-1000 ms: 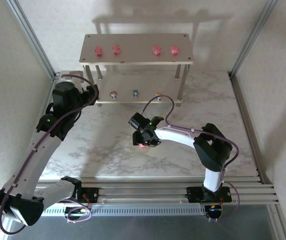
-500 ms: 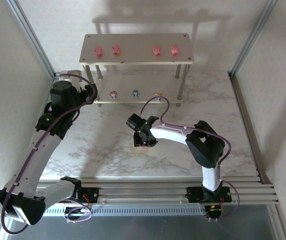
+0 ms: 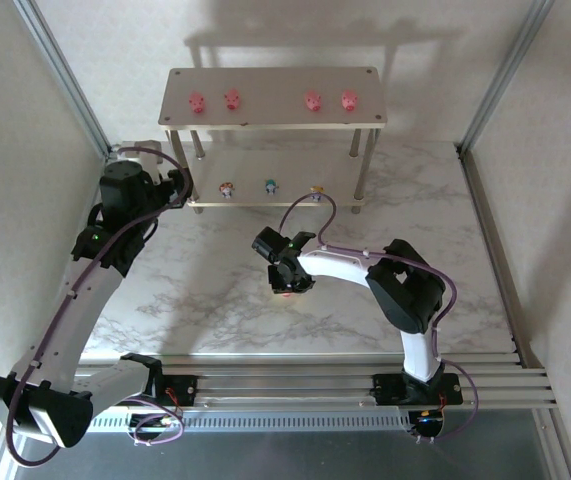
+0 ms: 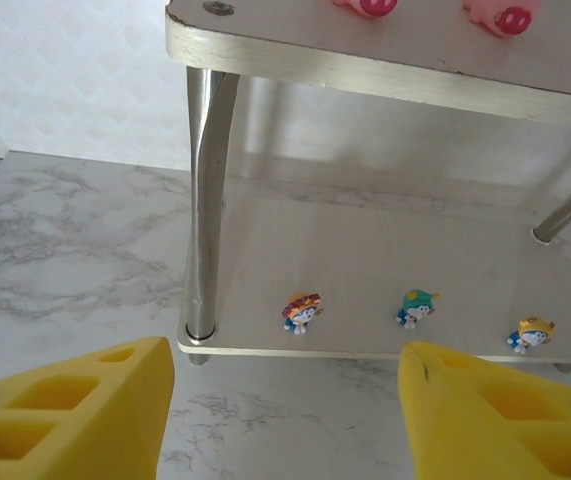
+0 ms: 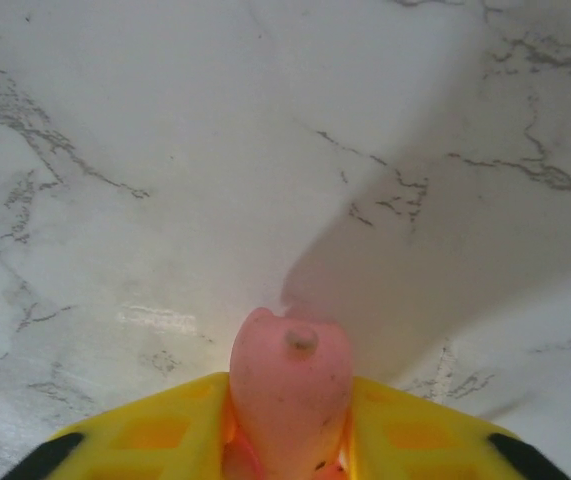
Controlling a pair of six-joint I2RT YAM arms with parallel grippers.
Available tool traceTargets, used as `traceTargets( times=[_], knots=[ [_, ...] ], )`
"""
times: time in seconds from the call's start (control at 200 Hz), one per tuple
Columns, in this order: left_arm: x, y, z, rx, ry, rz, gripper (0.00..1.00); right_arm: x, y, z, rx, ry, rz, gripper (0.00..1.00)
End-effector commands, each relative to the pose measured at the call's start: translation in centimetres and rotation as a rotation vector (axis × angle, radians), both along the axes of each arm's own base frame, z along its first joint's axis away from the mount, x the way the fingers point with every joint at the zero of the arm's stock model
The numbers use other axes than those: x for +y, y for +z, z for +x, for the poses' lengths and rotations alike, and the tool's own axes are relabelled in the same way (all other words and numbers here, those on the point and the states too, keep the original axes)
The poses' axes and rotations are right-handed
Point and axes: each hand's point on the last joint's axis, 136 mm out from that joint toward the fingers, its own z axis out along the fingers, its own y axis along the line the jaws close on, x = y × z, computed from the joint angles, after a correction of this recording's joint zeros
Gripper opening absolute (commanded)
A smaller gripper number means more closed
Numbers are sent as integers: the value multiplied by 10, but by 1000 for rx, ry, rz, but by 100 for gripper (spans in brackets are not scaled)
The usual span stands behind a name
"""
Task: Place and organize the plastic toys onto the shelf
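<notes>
The shelf (image 3: 265,98) stands at the back of the table. Several pink pig toys sit in a row on its top board, from the leftmost pig (image 3: 197,102) to the rightmost pig (image 3: 349,100). On the lower board (image 4: 365,250) stand the dark-red-topped figurine (image 4: 302,311), the teal one (image 4: 417,307) and the orange one (image 4: 532,333). My right gripper (image 3: 287,284) is at mid-table, shut on another pink pig (image 5: 290,385) just above the marble. My left gripper (image 4: 285,410) is open and empty, in front of the shelf's left leg (image 4: 205,200).
The marble tabletop (image 3: 205,300) spreads in front of the shelf. Aluminium frame posts (image 3: 65,80) rise at the back corners, with white walls on both sides. A rail (image 3: 295,385) with both arm bases runs along the near edge.
The right arm has folded in, its elbow shifting left while the gripper with the pig dropped slightly toward the table. The left gripper drew back a little from the shelf.
</notes>
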Motion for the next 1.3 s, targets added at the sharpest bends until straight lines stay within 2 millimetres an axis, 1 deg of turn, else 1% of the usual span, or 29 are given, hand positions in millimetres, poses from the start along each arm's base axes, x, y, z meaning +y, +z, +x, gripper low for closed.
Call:
traceTargets(
  times=[0.0, 0.115, 0.18, 0.245, 0.29, 0.355, 0.415, 0.486, 0.511, 0.531, 0.596, 0.676, 0.736, 0.821, 0.876, 0.916, 0.931, 0.991, 1.176, 1.296],
  knots=[
    [0, 0, 2, -14, -13, -2, 61, -7, 23, 8, -57, 8, -11, 20],
    [0, 0, 4, -15, -11, -7, 61, -12, 45, 13, -113, 29, -13, 18],
    [1, 1, 4, -19, -10, -10, 61, -14, 61, 16, -150, 42, -13, 17],
    [0, 3, 5, -22, -16, -14, 61, -14, 82, 20, -187, 61, -7, 17],
    [-1, 5, 6, -25, -19, -18, 61, -14, 102, 26, -225, 78, -1, 17],
    [-1, 9, 8, -28, -23, -21, 61, -11, 141, 39, -309, 118, 12, 18],
    [-3, 11, 11, -25, -30, -26, 61, -9, 184, 55, -394, 154, 27, 18],
    [-6, 15, 16, -23, -39, -38, 61, -6, 239, 76, -500, 187, 58, 18],
    [-8, 18, 17, -25, -45, -45, 61, -6, 254, 83, -528, 202, 64, 19],
    [-9, 19, 18, -27, -49, -50, 61, -5, 272, 88, -563, 208, 80, 19],
    [-12, 22, 21, -34, -61, -68, 61, -5, 314, 107, -653, 226, 100, 19],
    [-15, 27, 24, -45, -72, -84, 61, -5, 353, 129, -745, 245, 108, 19],
    [-17, 27, 27, -40, -77, -88, 61, -4, 376, 143, -811, 248, 112, 20],
    [-18, 29, 30, -35, -81, -90, 61, 0, 399, 160, -898, 254, 129, 23],
    [-18, 29, 31, -35, -80, -91, 61, 3, 407, 169, -944, 259, 134, 24],
    [-18, 30, 31, -36, -79, -91, 61, 9, 409, 171, -961, 274, 152, 25],
    [-18, 30, 32, -36, -80, -92, 61, 1, 409, 180, -967, 258, 148, 25],
    [-18, 29, 33, -31, -79, -90, 61, -1, 412, 189, -990, 244, 164, 25],
    [-18, 30, 35, -29, -78, -87, 61, -4, 425, 205, -1069, 210, 187, 25],
    [-19, 29, 36, -25, -79, -87, 61, -2, 426, 215, -1096, 207, 178, 25]
  ],
)
